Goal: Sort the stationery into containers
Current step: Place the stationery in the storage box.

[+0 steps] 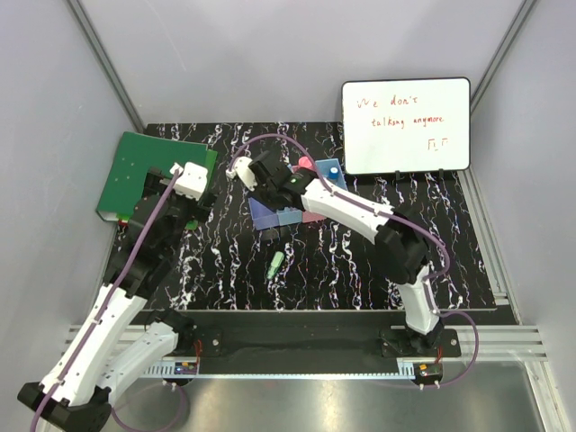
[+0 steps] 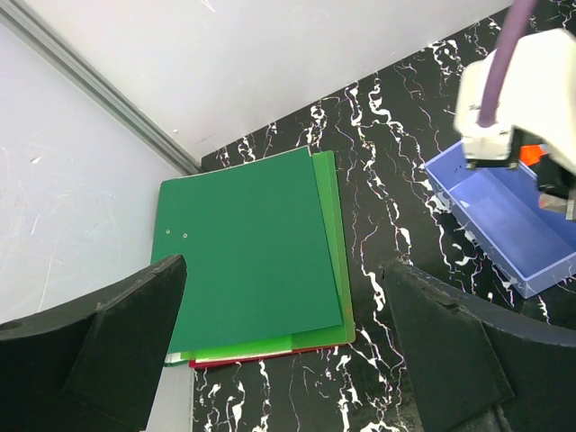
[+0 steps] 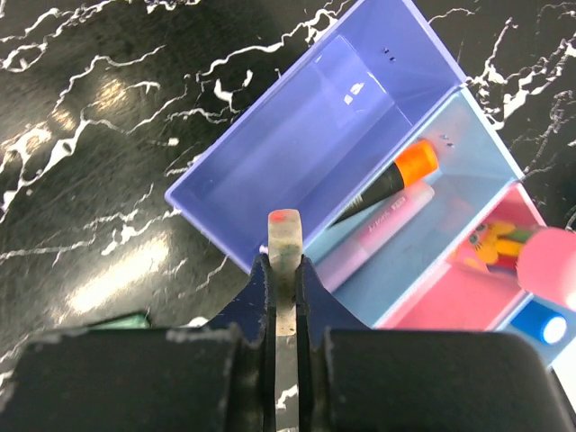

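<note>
My right gripper (image 3: 284, 263) is shut on a beige eraser (image 3: 284, 236) with a red spot on its tip, held over the near rim of the empty blue bin (image 3: 315, 117). The light blue bin (image 3: 450, 135) beside it holds an orange-capped black marker (image 3: 396, 175) and a pink highlighter (image 3: 373, 238). The pink bin (image 3: 450, 306) comes after it, with a pink-capped tube (image 3: 549, 265) and a blue-capped bottle (image 3: 540, 328) at the frame edge. A green highlighter (image 1: 274, 264) lies on the table in front of the bins (image 1: 297, 214). My left gripper (image 2: 283, 270) is open and empty above the green binder's near corner.
The green binder (image 2: 252, 252) lies at the table's far left corner, over a red folder. A whiteboard (image 1: 405, 126) with orange writing stands at the back right. The right arm (image 1: 360, 211) stretches across the middle towards the bins. Grey walls enclose the black marbled table (image 1: 360, 270).
</note>
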Robot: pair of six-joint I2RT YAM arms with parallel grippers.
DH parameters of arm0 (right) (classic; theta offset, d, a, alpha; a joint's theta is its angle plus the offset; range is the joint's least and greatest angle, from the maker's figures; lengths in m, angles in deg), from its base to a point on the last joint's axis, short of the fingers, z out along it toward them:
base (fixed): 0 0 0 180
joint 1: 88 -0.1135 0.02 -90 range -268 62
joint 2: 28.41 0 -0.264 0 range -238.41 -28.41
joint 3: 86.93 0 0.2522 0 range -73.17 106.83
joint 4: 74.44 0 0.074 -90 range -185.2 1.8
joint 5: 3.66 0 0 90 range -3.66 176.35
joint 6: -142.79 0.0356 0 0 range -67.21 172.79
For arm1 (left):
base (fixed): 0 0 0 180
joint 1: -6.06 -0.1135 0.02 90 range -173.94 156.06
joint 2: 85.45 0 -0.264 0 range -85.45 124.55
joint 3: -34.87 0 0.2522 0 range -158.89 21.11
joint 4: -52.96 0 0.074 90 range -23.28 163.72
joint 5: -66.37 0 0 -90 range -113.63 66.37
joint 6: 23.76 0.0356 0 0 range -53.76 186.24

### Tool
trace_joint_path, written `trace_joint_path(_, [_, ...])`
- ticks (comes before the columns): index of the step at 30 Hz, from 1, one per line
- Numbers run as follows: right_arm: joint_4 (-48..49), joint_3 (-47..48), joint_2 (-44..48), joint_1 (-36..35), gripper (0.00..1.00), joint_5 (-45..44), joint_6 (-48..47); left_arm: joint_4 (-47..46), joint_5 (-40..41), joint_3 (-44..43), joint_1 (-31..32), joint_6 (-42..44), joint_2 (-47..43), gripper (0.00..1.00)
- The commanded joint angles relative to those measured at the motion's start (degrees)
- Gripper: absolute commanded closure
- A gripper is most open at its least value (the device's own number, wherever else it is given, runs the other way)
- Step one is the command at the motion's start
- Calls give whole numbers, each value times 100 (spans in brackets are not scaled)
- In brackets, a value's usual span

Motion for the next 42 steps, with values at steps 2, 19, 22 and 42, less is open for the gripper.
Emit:
trace_joint_path(2, [293,419,-417,58,100,112,131,-310,-36,-4,8,33,-87,1])
trace_joint_path(19, [469,1817,-1859,304,62,-37,8,-328,-353,216,8,271,-342,1])
trace_joint_path(22, [487,1720,-1815,313,49,15,-27,-328,-379,207,8,315,-316,1])
trace_joint_path(42, [1392,34,239,550,20,-1619,-167,-240,-853,190,8,270,-483,1])
